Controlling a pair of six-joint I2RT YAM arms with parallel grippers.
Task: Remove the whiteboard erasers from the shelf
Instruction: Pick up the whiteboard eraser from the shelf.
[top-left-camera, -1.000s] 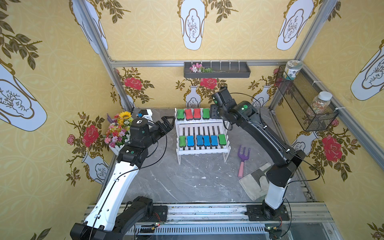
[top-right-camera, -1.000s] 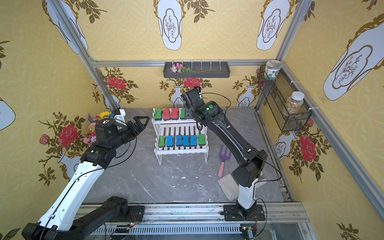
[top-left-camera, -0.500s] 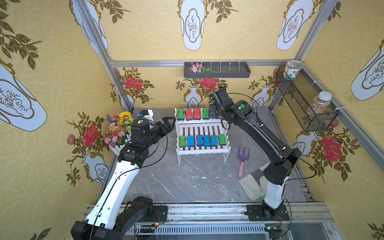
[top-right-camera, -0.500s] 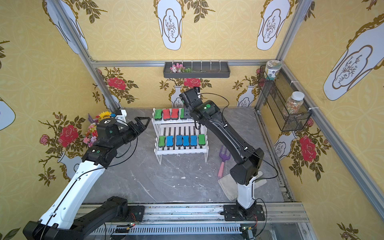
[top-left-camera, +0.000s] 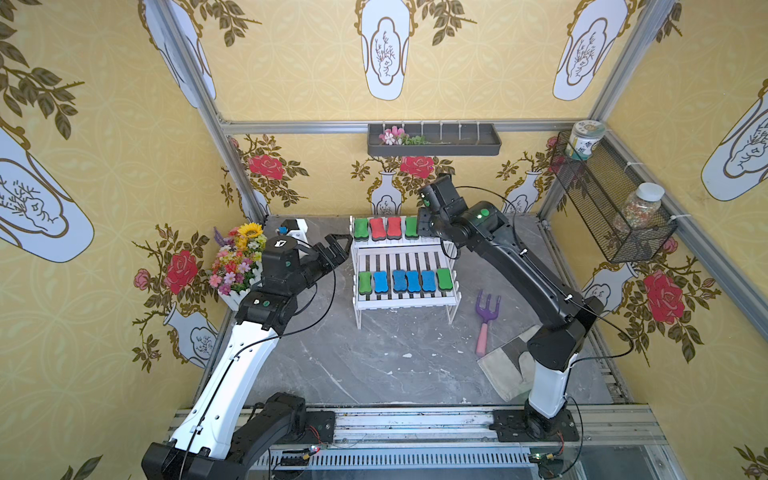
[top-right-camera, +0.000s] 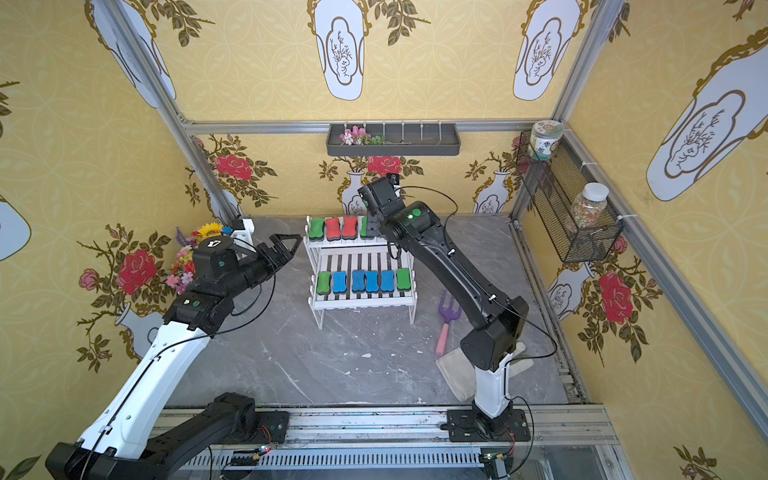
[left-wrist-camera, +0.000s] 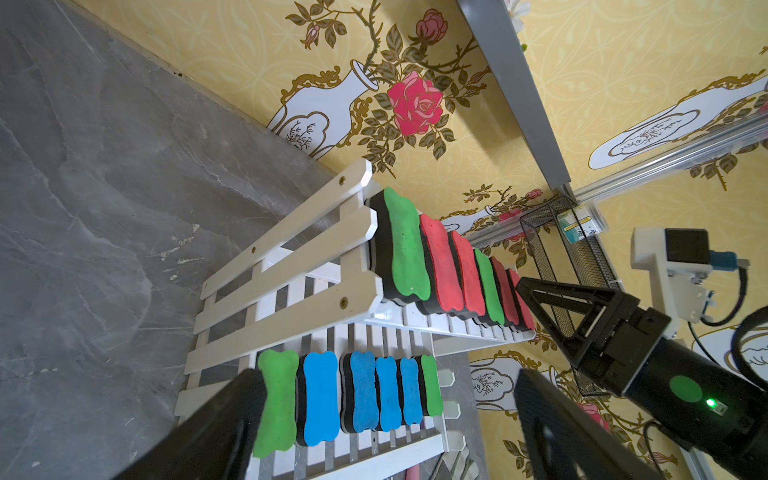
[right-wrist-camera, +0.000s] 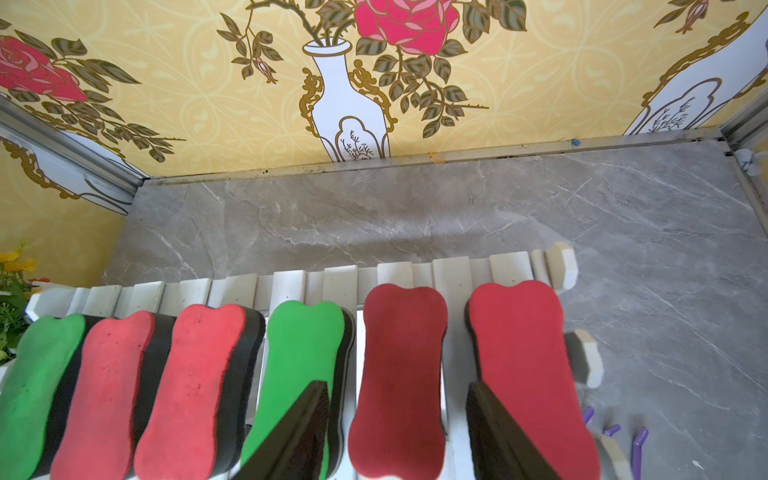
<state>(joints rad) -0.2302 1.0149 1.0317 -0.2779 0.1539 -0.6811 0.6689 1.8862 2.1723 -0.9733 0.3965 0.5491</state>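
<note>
The white shelf (top-left-camera: 405, 301) stands mid-table with whiteboard erasers on both tiers. In the right wrist view the upper tier holds a green one (right-wrist-camera: 37, 374), two red, a green (right-wrist-camera: 299, 340) and two more red. My right gripper (right-wrist-camera: 397, 386) is open over that tier. Its fingers (right-wrist-camera: 299, 428) straddle the dark red eraser (right-wrist-camera: 399, 332) with gaps on both sides. In the top views the arm hides those last two red ones. The lower tier carries green (top-left-camera: 365, 282), several blue (top-left-camera: 399, 281) and green (top-left-camera: 444, 279). My left gripper (top-left-camera: 338, 249) hangs open, left of the shelf.
A flower pot (top-left-camera: 239, 257) sits behind the left arm. A purple hand rake (top-left-camera: 486, 320) and a grey glove (top-left-camera: 507, 370) lie right of the shelf. A dark tray (top-left-camera: 432, 141) hangs on the back wall, and a wire basket (top-left-camera: 602, 208) with jars on the right wall.
My right gripper has shifted slightly left over the upper tier and its jaws have narrowed around the red eraser. The left arm has barely moved.
</note>
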